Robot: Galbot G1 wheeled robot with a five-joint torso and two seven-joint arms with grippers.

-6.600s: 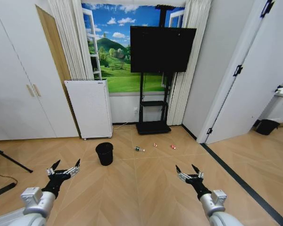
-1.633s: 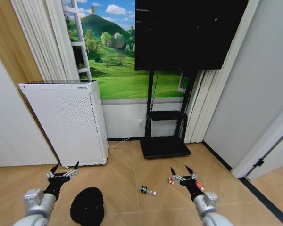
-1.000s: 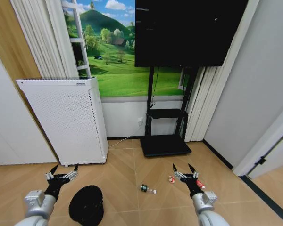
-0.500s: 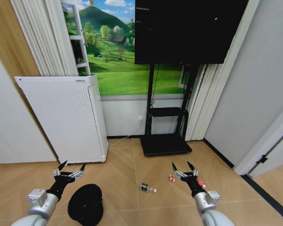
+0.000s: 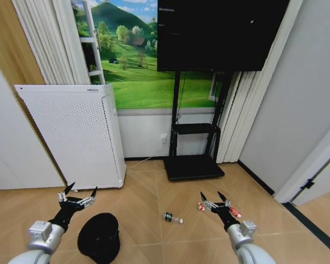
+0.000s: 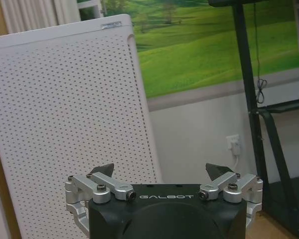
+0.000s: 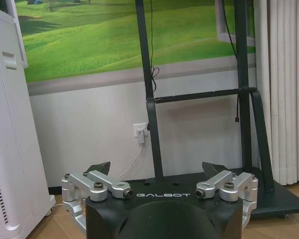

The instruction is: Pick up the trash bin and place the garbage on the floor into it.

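My left gripper (image 5: 77, 193) hangs low at my left with its jaws spread wide and nothing between them; in the left wrist view the left gripper (image 6: 162, 172) faces the perforated front of the white air purifier (image 6: 65, 124). Just beside and below that gripper in the head view, the trash bin (image 5: 99, 237) stands on the floor (image 5: 148, 192), a small black round bin seen from above, with its dark liner at the rim. I am not touching it.

My right gripper (image 5: 214, 199) hangs at my right, jaws likewise wide and empty. In the right wrist view the right gripper (image 7: 158, 172) points toward the black TV stand (image 7: 154, 99) and the wall outlet (image 7: 140, 132) beside its post.

The garbage lies on the tan chevron floor between and past my grippers. The small clear bottle (image 5: 172, 218) with a dark label lies on its side, near the middle, to the right of the bin and apart from it. One red-and-white piece (image 5: 199, 207) sits just beside my right gripper's left fingertip as I see it, and another red-and-white piece (image 5: 235, 212) shows just to that gripper's right.

Farther back, the air purifier (image 5: 71, 137) stands against the wall on the left, the stand's base (image 5: 193, 168) rests on the floor, and the black TV (image 5: 220, 36) hangs above before a green landscape mural (image 5: 137, 82).
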